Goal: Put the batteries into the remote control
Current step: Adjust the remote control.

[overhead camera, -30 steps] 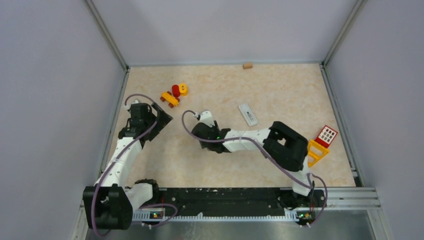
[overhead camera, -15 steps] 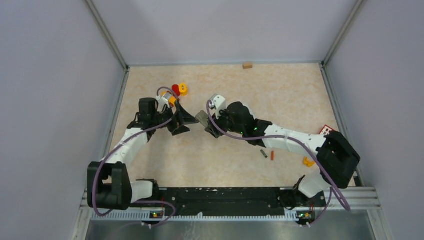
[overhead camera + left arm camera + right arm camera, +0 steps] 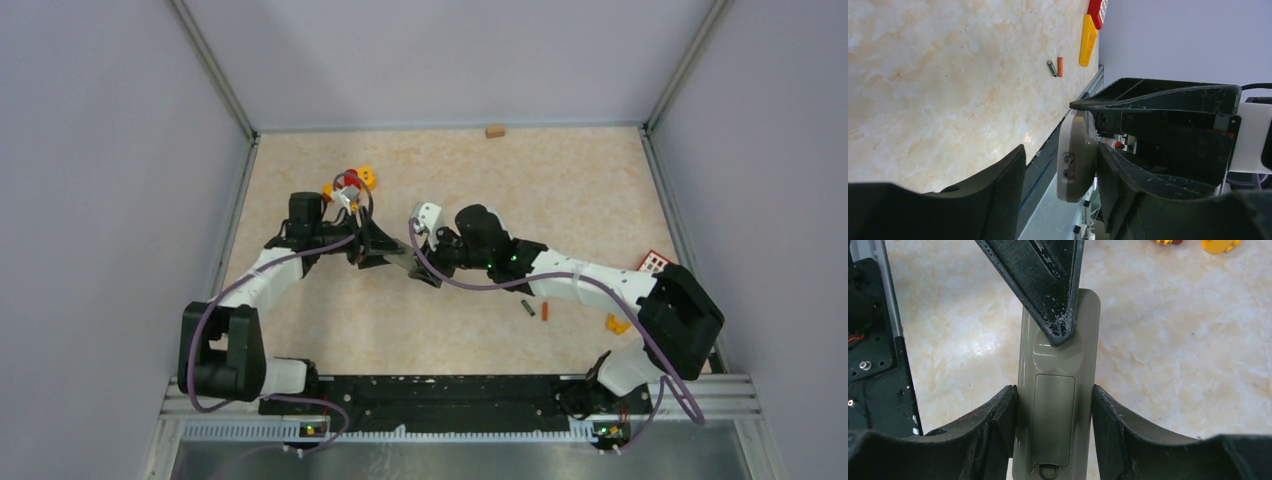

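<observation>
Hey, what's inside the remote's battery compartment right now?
That cannot be seen: the cover is shut on the remote, which the right gripper clamps. Two batteries lie on the table.

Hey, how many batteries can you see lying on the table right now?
2. A dark green battery and an orange battery lie side by side on the table, just on the near side of the right arm. Others may be hidden from view.

Top view looks down from above; both wrist views (close-up) share the remote (image 3: 1055, 410).
</observation>
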